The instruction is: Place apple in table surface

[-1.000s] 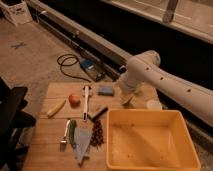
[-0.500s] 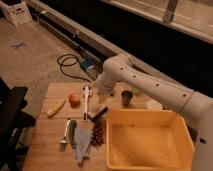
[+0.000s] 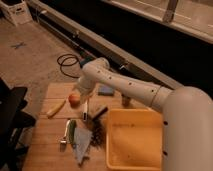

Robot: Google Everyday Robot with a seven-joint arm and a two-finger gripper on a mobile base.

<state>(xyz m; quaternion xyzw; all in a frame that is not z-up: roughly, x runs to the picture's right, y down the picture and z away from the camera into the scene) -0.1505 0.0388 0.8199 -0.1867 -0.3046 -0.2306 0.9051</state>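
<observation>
- Yellow tub (image 3: 135,150) sits nearest, at the 4 o'clock corner of the table (image 3: 47,150).
- Grey cloth (image 3: 82,145) and a dark bunch, likely grapes (image 3: 97,134), lie around the table's 6 o'clock.
- Banana (image 3: 56,107) lies at the apple's 8 o'clock, near it but apart.
- Pale utensil (image 3: 87,111) lies lengthwise at the apple's 4 o'clock, just beside it.
- Apple (image 3: 74,100) rests on the planks toward the table's 10 o'clock and looks unlifted.
- Tool (image 3: 82,93) hangs at the apple's 2 o'clock, just beside it. It is spread wide and grips nothing. Whether it touches the skin cannot be told.
- Step in hand, as judged: getting a hold on the apple so it can be set down on bare wood.
- To do it well:
  - Shift the tool toward 8 o'clock until the apple sits centred between the jaws.
  - Come straight down and close across the widest part.
  - A side nudge would likely roll the round fruit into the banana.
  - Keep the lower jaw clear of the utensil.
- Set it down low on the planks at the table's 9 o'clock and release only once it rests.
- White arm (image 3: 130,87) reaches in from 3 o'clock over the back of the table.
- Black cable (image 3: 67,62) lies coiled on the floor beyond 12 o'clock.
</observation>
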